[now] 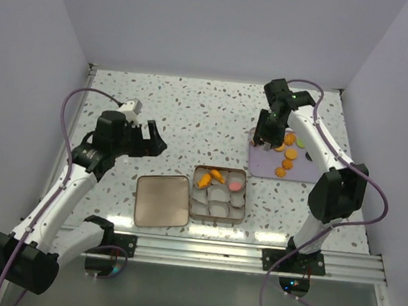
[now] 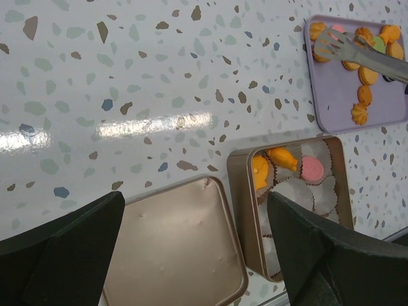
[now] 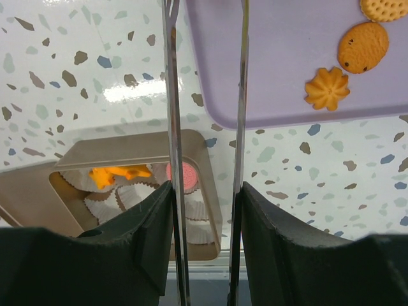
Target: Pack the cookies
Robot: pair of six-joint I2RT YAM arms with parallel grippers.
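Several orange cookies [image 1: 289, 152] and a green one lie on a purple tray [image 1: 303, 171]. My right gripper [image 1: 268, 129] hangs over the tray's left end, shut on metal tongs [image 3: 172, 95]. The tong tips [image 2: 328, 43] sit spread by the cookies at the tray's corner, and nothing shows between them. The gold tin [image 1: 217, 211] holds white paper cups, with orange cookies [image 1: 212, 176] and a pink cookie [image 1: 236, 184] in its back row. My left gripper [image 1: 155, 139] is open and empty, above the table left of the tin. In the left wrist view it [image 2: 194, 210] frames the lid.
The tin's flat gold lid [image 1: 162, 200] lies just left of the tin, near the front rail [image 1: 237, 254]. White walls enclose the speckled table [image 1: 193, 116] on three sides. The right arm reaches over the tray from the right side.
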